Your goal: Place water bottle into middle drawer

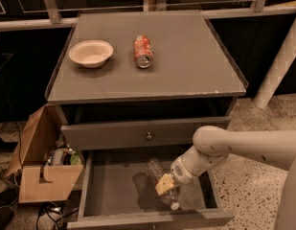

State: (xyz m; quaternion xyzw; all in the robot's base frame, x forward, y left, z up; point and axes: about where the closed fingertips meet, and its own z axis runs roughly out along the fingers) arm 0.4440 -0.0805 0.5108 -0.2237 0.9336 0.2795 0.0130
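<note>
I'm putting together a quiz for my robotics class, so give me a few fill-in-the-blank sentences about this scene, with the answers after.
1. The gripper grips the water bottle, whose cap is ______.
2. The bottle is held over the floor of the middle drawer, which is pulled ______.
3. On the cabinet top, near the bowl, the soda can lies on its ______.

Missing words: white; open; side.
</note>
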